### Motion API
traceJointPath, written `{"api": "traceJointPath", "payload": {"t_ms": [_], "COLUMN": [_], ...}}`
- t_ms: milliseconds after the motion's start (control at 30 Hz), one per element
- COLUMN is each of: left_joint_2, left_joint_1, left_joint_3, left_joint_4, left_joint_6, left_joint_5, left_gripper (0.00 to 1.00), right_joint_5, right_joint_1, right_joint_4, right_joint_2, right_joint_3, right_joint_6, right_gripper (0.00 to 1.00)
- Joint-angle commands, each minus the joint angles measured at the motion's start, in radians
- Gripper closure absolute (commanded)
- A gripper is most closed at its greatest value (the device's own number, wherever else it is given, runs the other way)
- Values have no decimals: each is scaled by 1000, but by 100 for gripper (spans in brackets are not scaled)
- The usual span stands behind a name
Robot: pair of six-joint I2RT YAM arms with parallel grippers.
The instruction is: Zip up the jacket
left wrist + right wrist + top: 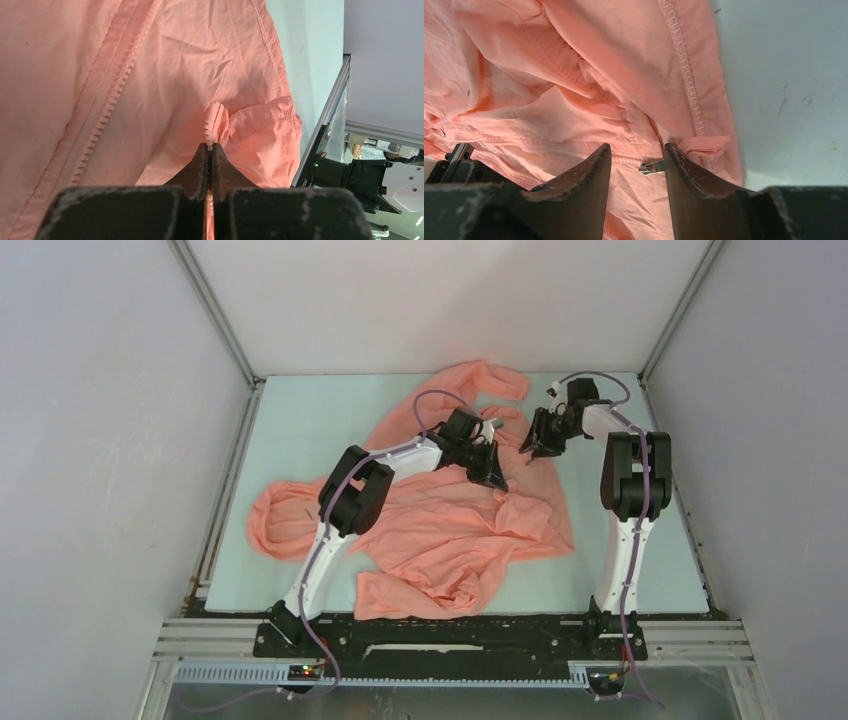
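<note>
Jacket (440, 530) lies crumpled across the counter (300, 430). Left claw (210, 150) pinches the zipper tape edge; right claw (638, 165) is spread, straddling the zipper pull (650, 167). Risk: closing off-centre catches fabric, not the pull.

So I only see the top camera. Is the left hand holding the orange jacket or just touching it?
Observer: Holding. In its wrist view the left hand is shut on a fold of the thin salmon-orange jacket, pinching a strip of zipper teeth.
Operator: And the right one?
Observer: The right hand is open, its fingers either side of the small metal zipper pull.
Operator: Has it grabbed the pull?
Observer: Not yet; one finger is beside it, but the jaws haven't closed.
</note>
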Motion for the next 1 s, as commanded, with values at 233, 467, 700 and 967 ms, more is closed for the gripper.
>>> {"api": "traceJointPath", "payload": {"t_ms": [233,467,700,967], "left_joint_2": [-43,-54,-81,-118], "left_joint_1": [-8,-4,16,24], "left_joint_3": [5,-6,-37,-52], "left_joint_4": [25,21,20,4], "left_joint_6": [12,20,34,94], "left_joint_5": [22,14,-2,1], "left_gripper": [100,100,100,100], "right_joint_5": [-6,-33,-59,-166], "right_joint_1": [77,74,78,55], "right_joint_4": [-47,-14,38,238], "right_joint_2": [47,63,59,-15], "right_joint_3": [111,114,106,-6], "right_joint_6": [-15,12,35,86], "right_gripper": [55,61,75,100]}}
